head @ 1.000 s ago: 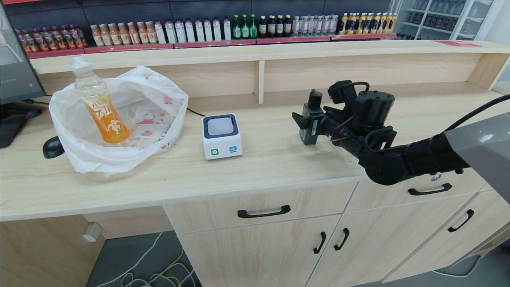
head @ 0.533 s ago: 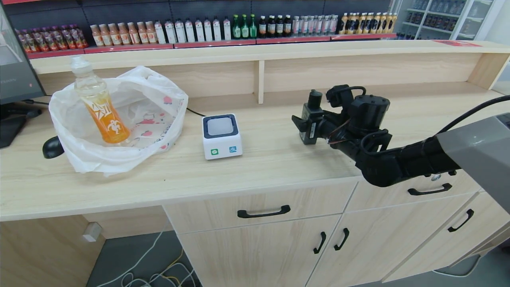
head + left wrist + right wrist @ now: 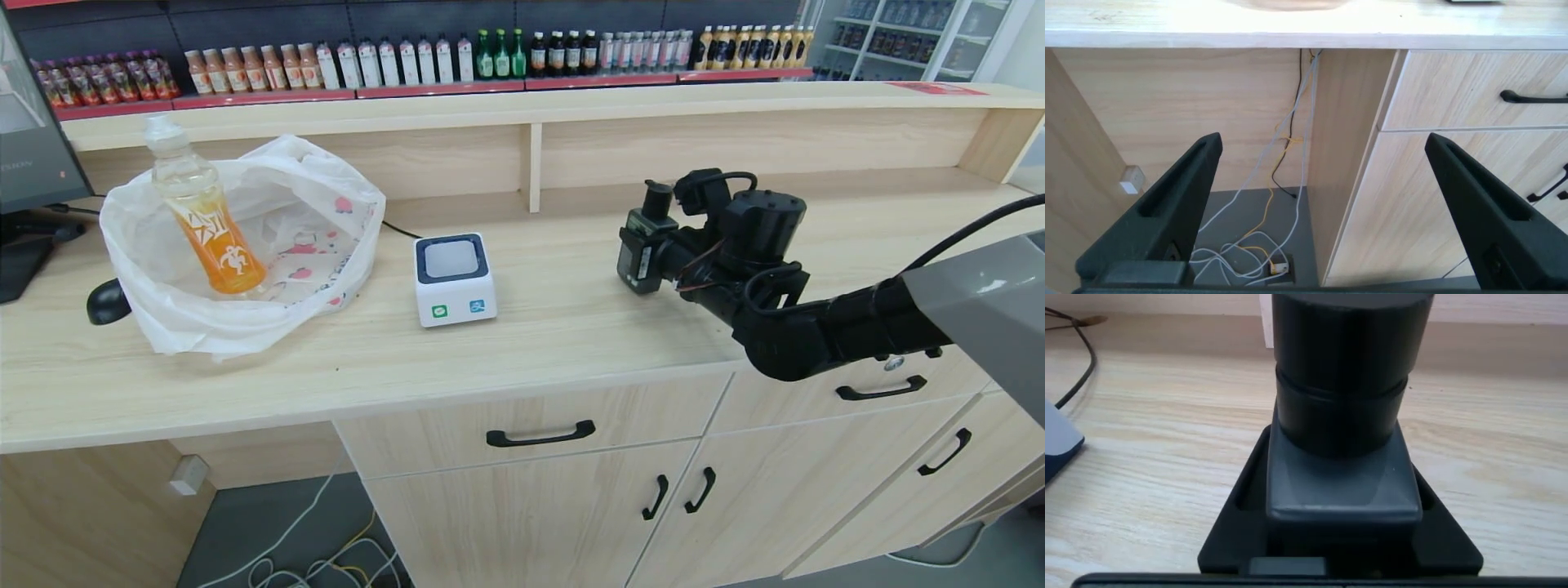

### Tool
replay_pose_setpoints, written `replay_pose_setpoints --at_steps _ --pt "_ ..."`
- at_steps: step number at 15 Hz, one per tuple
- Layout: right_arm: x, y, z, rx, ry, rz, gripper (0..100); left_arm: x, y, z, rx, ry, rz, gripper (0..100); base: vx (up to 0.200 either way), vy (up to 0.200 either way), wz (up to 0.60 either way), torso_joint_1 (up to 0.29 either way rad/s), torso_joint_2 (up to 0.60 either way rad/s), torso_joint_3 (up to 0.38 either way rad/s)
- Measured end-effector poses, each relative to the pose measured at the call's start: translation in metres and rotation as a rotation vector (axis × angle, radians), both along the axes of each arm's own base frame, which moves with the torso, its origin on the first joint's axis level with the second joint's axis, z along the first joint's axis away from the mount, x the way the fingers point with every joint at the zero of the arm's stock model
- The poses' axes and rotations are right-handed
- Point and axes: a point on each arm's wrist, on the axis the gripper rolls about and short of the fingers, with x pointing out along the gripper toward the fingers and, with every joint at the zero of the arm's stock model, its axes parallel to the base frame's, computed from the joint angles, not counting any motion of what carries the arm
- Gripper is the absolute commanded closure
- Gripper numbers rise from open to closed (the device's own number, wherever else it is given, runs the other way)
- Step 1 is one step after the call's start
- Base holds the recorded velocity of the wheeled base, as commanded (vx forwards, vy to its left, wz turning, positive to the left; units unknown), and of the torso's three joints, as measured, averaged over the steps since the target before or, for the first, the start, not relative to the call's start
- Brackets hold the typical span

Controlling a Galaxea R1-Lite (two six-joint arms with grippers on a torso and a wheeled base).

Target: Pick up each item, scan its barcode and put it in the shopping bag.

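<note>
Right gripper [image 3: 643, 253] has clamped onto the dark bottle [image 3: 655, 200], right of the middle. Grab's done, so next it's the scanner [image 3: 455, 278] mid-counter, then the bag [image 3: 347, 245] at the left end.

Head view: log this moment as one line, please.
right gripper: shut on dark bottle, upright, right of scanner | shopping bag: holds orange drink | left gripper: open, in front of counter
</note>
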Motion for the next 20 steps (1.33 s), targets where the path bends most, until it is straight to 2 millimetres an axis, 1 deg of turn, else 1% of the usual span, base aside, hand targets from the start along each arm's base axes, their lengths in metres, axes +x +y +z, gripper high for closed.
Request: replay_pose_setpoints --at_steps 2,5,7,9,11,13,15,17,20 --pt "-0.009 -0.002 0.008 -0.001 0.0 0.004 100 0.0 0.0 0.0 0.0 0.001 0.0 0 0.0 0.0 0.0 0.0 0.0 0.0" --pt "-0.033 -0.01 0.026 0.0 0.0 0.009 100 0.0 0.0 0.0 0.0 0.0 0.0 0 0.0 0.0 0.0 0.0 0.0 0.0" --pt "-0.058 -0.02 0.045 -0.004 0.014 0.02 100 0.0 0.0 0.0 0.0 0.0 0.0 0 0.0 0.0 0.0 0.0 0.0 0.0" --pt "-0.09 -0.033 0.069 -0.005 0.019 0.028 100 0.0 0.0 0.0 0.0 0.0 0.0 0 0.0 0.0 0.0 0.0 0.0 0.0" --pt "-0.121 -0.044 0.086 -0.004 0.021 0.033 100 0.0 0.0 0.0 0.0 0.0 0.0 0 0.0 0.0 0.0 0.0 0.0 0.0" --pt "-0.144 -0.051 0.09 -0.001 0.018 0.042 100 0.0 0.0 0.0 0.0 0.0 0.0 0 0.0 0.0 0.0 0.0 0.0 0.0" --pt "-0.163 -0.05 0.088 0.003 0.026 0.098 100 0.0 0.0 0.0 0.0 0.0 0.0 0 0.0 0.0 0.0 0.0 0.0 0.0" --pt "-0.178 -0.044 0.089 0.013 0.02 0.155 100 0.0 0.0 0.0 0.0 0.0 0.0 0 0.0 0.0 0.0 0.0 0.0 0.0" --pt "-0.198 -0.03 0.084 0.08 0.043 0.287 100 0.0 0.0 0.0 0.0 0.0 0.0 0 0.0 0.0 0.0 0.0 0.0 0.0"
